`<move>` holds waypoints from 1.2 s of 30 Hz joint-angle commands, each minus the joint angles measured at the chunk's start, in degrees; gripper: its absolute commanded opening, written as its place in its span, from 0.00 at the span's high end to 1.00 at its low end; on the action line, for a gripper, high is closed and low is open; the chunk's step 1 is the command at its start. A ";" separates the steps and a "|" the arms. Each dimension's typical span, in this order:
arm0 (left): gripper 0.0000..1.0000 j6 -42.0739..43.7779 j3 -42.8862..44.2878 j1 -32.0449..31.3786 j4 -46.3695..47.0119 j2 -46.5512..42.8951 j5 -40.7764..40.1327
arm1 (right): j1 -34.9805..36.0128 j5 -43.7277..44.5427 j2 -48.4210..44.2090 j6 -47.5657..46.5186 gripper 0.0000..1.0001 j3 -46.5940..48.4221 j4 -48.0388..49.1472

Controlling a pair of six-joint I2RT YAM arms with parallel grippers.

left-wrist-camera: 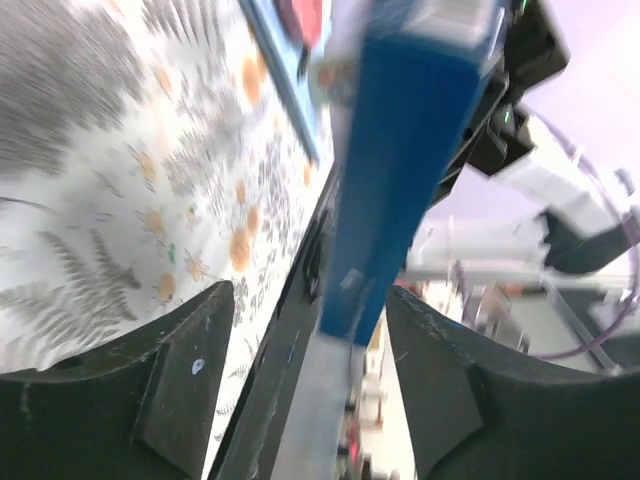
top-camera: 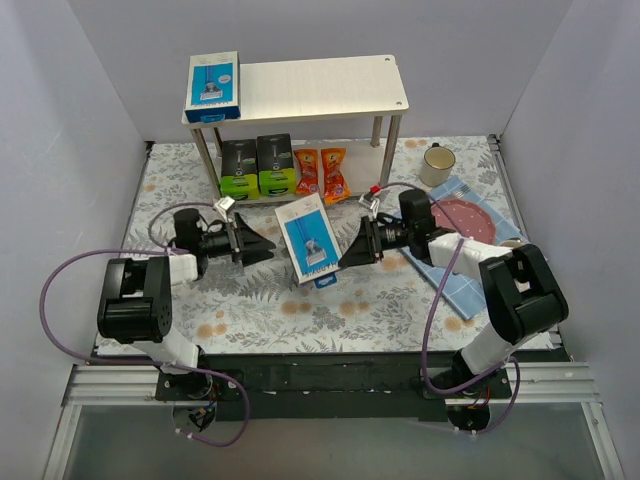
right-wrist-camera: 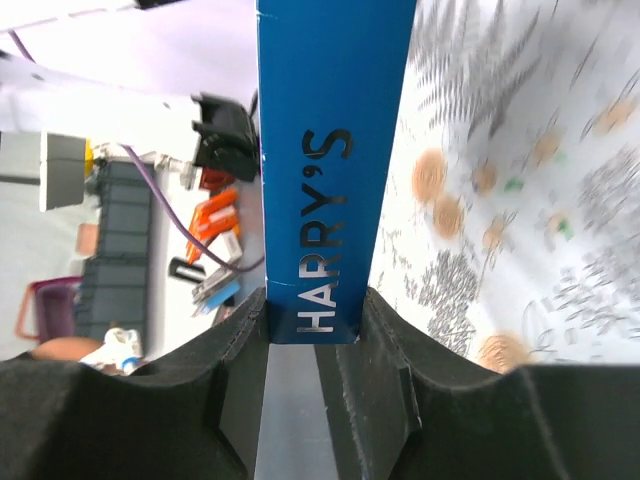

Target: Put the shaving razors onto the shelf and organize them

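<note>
A flat blue-and-white razor box (top-camera: 308, 238) hangs above the table centre, and my right gripper (top-camera: 347, 254) is shut on its right edge. The right wrist view shows both pads pressed against the blue box (right-wrist-camera: 330, 120) inside the gripper (right-wrist-camera: 315, 298). My left gripper (top-camera: 268, 245) stands open at the box's left edge. In the left wrist view the box (left-wrist-camera: 400, 150) sits between its fingers (left-wrist-camera: 190, 350) with a gap on each side. A second blue-and-white box (top-camera: 213, 87) lies on the shelf (top-camera: 320, 88) top. Two black-and-green boxes (top-camera: 258, 166) and two orange packets (top-camera: 320, 172) stand on the lower board.
A beige mug (top-camera: 437, 165) stands at the back right. A pink plate (top-camera: 468, 215) lies on a blue tiled mat (top-camera: 455, 272) under my right arm. White walls close in both sides, and the floral cloth (top-camera: 300, 310) covers the table.
</note>
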 commanded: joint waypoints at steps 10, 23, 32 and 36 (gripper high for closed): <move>0.35 20.86 11.65 15.47 -38.91 -10.42 9.68 | -8.83 -8.13 -8.03 -7.98 0.85 26.52 -13.15; 0.34 18.39 10.25 15.47 -35.40 -12.08 6.78 | -17.62 2.33 9.11 -4.21 0.86 64.33 -16.79; 0.33 22.52 8.31 15.47 -38.73 -12.97 7.13 | -20.53 4.00 16.58 -3.32 0.85 72.16 -13.60; 0.33 23.31 7.00 15.56 -39.44 -13.67 6.87 | -20.53 5.06 17.81 -3.24 0.81 73.13 -12.81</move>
